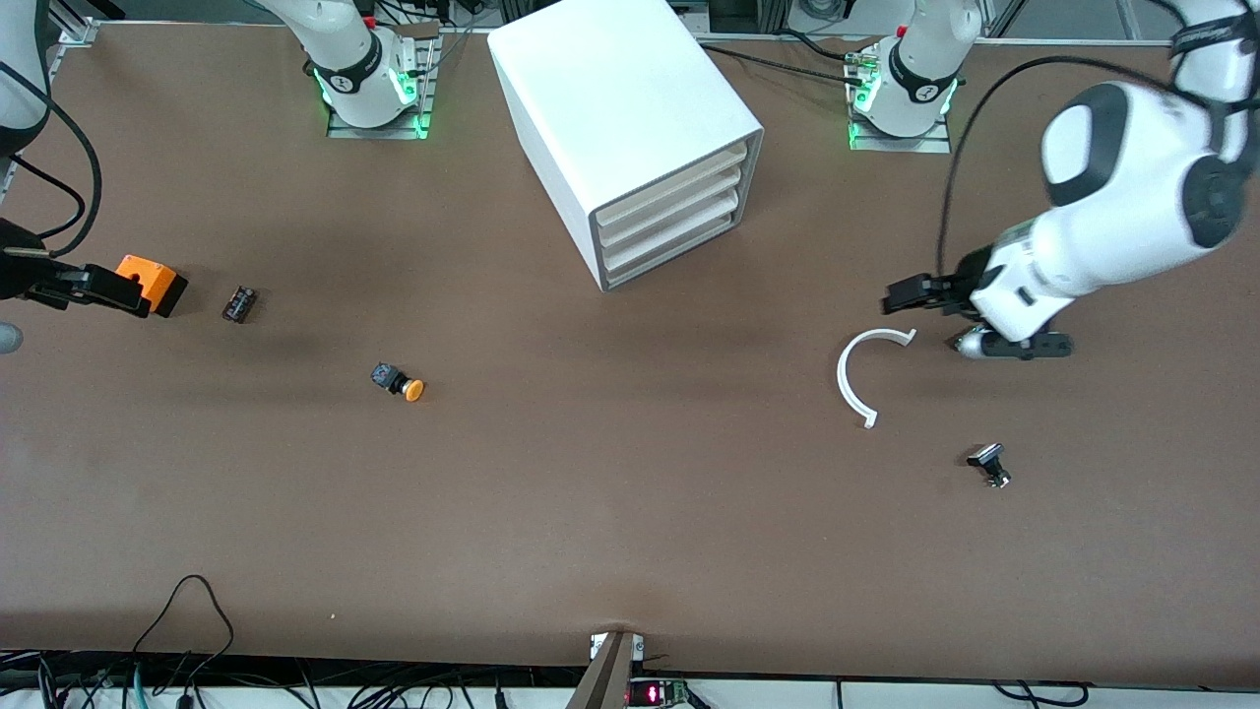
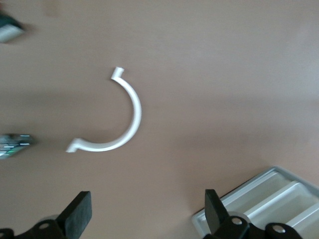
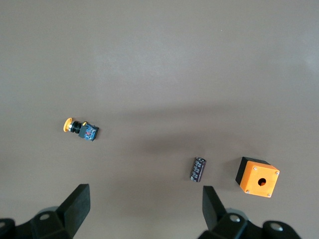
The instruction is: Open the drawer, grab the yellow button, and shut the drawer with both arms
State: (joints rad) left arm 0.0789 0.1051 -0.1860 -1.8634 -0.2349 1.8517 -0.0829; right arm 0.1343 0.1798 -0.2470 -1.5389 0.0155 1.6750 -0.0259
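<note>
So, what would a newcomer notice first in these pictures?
First, the big white box-shaped cabinet with four shut drawers, between the arms' bases. Then the tiny orange-capped black push button lying on the brown table, nearer the camera, and the white curved plastic strip under the left claw.

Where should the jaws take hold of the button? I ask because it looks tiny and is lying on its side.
Probably across the black body of the button, coming straight down from above. It lies on its side on the bare table, so the body's two long sides are free, while the round orange cap would likely slip.
</note>
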